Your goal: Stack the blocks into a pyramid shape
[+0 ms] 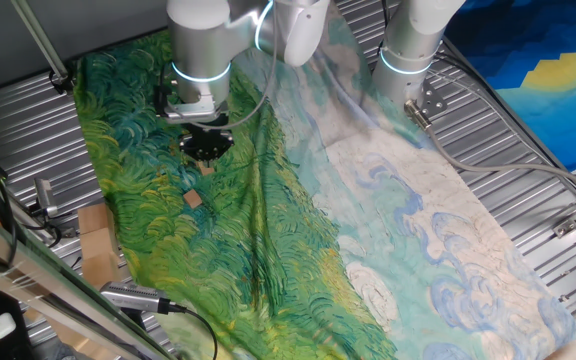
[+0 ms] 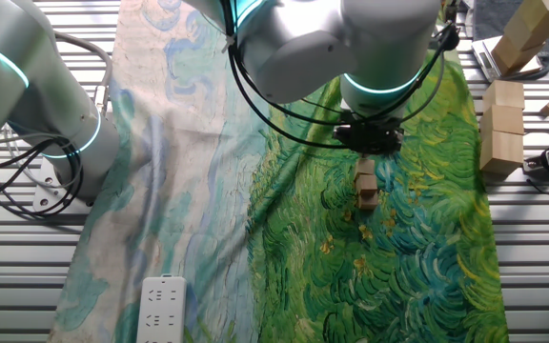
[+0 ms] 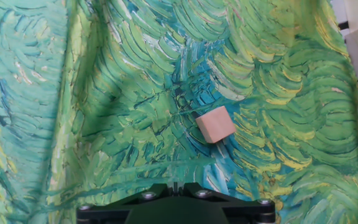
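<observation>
Since your gripper (image 2: 365,164) hangs above the painted cloth (image 1: 298,190), one block (image 3: 215,124) lies beneath it, slightly right; finger state I cannot tell, nor whether another block is held.

The arm reaches down from above, wrist vertical, its lit ring glowing just over the black gripper (image 1: 206,150). The gripper (image 2: 366,157) hangs low, pointing straight down at the table. From the hand view only the black base of the hand shows along the bottom edge; fingers can't be made out, so open or closed is unclear.
</observation>
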Motion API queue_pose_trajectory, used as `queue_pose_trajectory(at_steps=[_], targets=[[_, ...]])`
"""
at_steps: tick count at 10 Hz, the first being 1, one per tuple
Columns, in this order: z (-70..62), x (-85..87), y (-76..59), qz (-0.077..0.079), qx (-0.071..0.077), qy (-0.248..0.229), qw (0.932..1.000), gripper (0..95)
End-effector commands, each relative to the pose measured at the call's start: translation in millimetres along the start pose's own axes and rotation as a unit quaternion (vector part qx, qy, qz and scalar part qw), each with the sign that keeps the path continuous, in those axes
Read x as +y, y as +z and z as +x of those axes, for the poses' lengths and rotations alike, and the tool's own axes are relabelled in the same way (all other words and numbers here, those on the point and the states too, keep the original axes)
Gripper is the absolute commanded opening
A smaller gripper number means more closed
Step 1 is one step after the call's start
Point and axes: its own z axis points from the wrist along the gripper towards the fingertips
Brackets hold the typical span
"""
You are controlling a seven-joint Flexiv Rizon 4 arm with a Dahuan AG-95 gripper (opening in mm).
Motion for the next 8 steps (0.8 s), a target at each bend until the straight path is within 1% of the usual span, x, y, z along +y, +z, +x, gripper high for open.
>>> queue_pose_trajectory(at_steps=[1, 8], targets=[[2.3, -0.9, -0.1, 0.003, 0.002, -0.003, 1.0, 0.0], [4.6, -1.4, 0.2, 0.005, 0.005, -0.012, 0.9999, 0.0]])
